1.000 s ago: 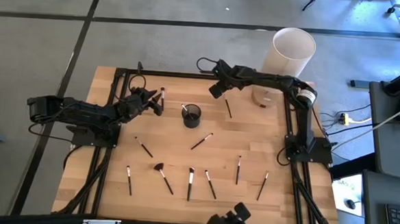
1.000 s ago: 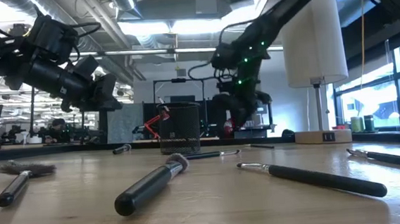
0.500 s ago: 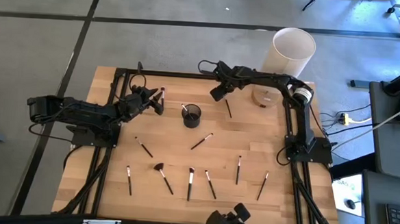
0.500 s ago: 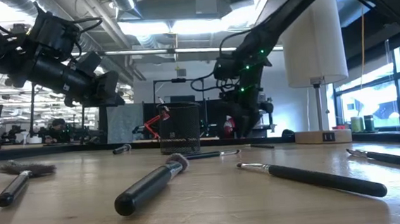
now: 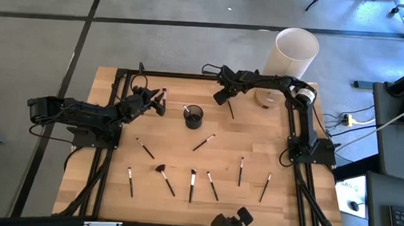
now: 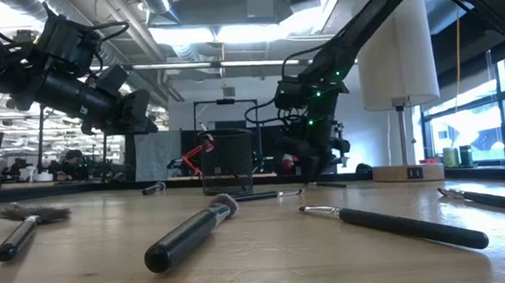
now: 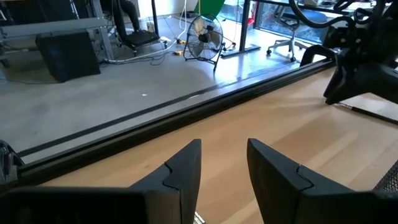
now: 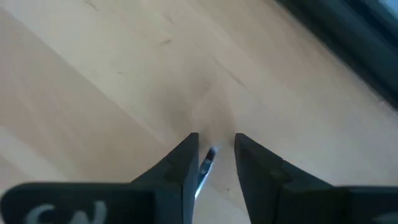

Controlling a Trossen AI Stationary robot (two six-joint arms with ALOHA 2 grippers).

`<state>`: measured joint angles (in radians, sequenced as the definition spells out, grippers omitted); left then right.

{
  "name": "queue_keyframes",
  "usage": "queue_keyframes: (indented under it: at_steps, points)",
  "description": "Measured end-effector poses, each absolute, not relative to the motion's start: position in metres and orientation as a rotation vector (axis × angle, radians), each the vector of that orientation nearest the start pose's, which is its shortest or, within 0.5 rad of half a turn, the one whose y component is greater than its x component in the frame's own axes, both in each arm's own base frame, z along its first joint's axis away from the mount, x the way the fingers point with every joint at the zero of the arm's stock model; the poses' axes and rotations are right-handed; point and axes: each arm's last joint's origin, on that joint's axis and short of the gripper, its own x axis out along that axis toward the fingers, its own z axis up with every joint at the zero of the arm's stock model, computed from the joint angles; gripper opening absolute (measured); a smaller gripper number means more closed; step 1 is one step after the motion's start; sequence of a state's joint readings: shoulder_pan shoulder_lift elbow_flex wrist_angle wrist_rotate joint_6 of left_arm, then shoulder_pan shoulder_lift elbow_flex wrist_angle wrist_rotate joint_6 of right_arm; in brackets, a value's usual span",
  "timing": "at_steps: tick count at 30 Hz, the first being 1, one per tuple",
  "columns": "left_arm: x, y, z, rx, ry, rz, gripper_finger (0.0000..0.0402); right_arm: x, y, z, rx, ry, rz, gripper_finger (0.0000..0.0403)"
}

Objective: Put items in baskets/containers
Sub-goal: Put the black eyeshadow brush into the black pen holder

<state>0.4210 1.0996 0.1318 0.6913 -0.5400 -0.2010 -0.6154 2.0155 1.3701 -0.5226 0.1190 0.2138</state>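
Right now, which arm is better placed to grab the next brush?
Right. Its gripper hangs open over the top end of the brush right of the cup, whose tip shows between its fingers. The left gripper points off the table's far edge.

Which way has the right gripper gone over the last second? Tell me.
Yes, it moved. The right gripper has shifted toward the brush lying on the table beside it, away from the black cup, and in the low view it has come down closer to the tabletop.

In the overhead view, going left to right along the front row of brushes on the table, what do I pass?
Slim brush → dark fan brush → pale-tipped brush → slanted brush → upright brush → rightmost brush.
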Motion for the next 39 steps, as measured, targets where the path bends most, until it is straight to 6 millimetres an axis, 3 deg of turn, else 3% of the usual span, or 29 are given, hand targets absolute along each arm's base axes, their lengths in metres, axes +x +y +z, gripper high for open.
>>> queue_keyframes:
  at_steps: [8,15,18,24,30,35,39]
  points:
    - [0.156,0.086,0.147,-0.164,0.176,0.982,0.0125,0.326,-0.234,0.153,0.485,1.115,-0.753,0.0011]
    - [0.156,0.086,0.147,-0.164,0.176,0.978,0.0125,0.328,-0.233,0.156,0.453,1.122,-0.731,0.0004]
    - [0.156,0.086,0.147,-0.164,0.176,0.978,0.0125,0.331,-0.226,0.17,0.432,1.082,-0.713,0.0005]
    - [0.156,0.086,0.145,-0.14,0.215,0.976,0.0125,0.341,-0.203,0.228,0.34,0.852,-0.66,0.0003]
    - [0.155,0.086,0.142,-0.138,0.243,0.976,0.0125,0.361,-0.165,0.279,0.203,0.503,-0.545,0.0002]
    - [0.155,0.086,0.142,-0.136,0.245,0.976,0.0125,0.38,-0.129,0.282,0.115,0.241,-0.436,0.0002]
    - [0.155,0.086,0.142,-0.136,0.245,0.976,0.0125,0.382,-0.107,0.27,0.085,0.103,-0.382,0.0002]
